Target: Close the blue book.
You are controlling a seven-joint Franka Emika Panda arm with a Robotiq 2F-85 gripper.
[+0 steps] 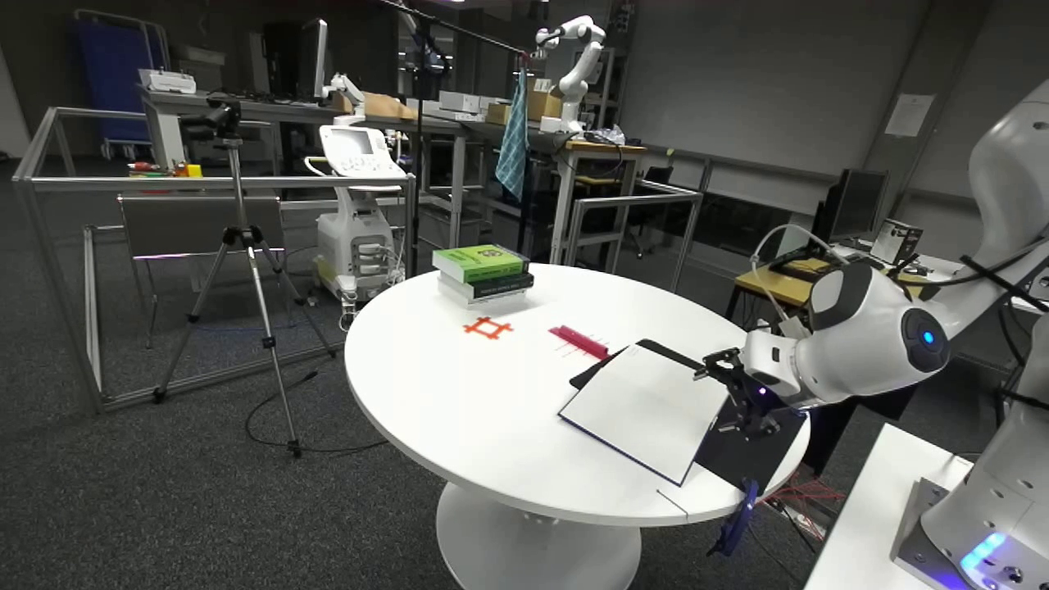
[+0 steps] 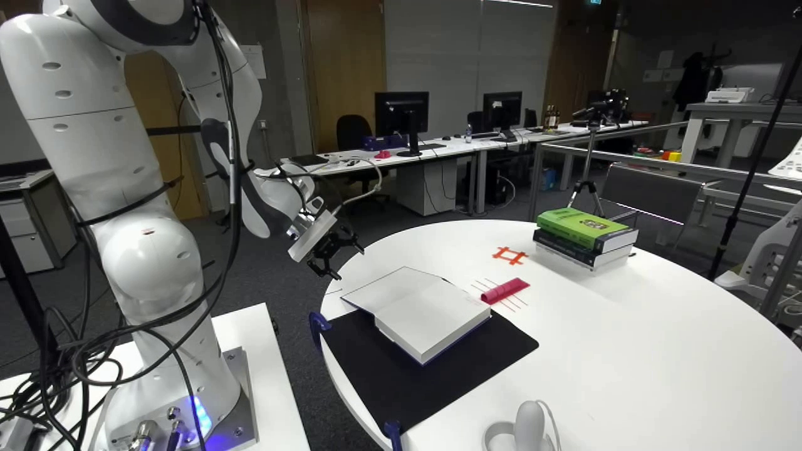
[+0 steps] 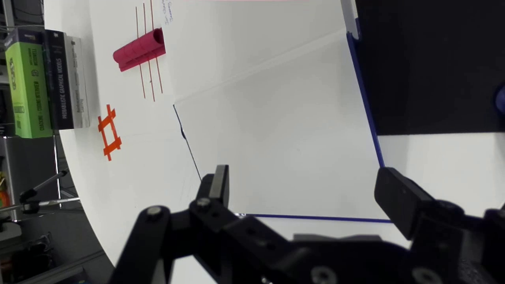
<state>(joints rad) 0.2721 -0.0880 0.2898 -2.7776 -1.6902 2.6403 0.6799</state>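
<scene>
The blue book [image 1: 639,410] lies open on the round table with white pages up; in an exterior view [image 2: 432,316] its thick page block rests on the black mat and its thin cover side lies towards the table edge. In the wrist view the thin side [image 3: 288,138] shows a navy-blue rim along its edges. The cover's outer face is hidden. My gripper [image 1: 711,401] is open and empty, held above the table edge near the thin cover side, as an exterior view [image 2: 350,264] shows. In the wrist view its spread fingers [image 3: 303,181] frame the cover's near edge; no contact shows.
A black mat [image 2: 401,376] lies partly under the book, with blue clamps [image 2: 318,324] at the table edge. A pink-red strip [image 2: 505,290], an orange tape frame [image 2: 510,255] and a book stack with a green top [image 2: 583,227] lie farther off. A white device [image 2: 529,426] stands nearby.
</scene>
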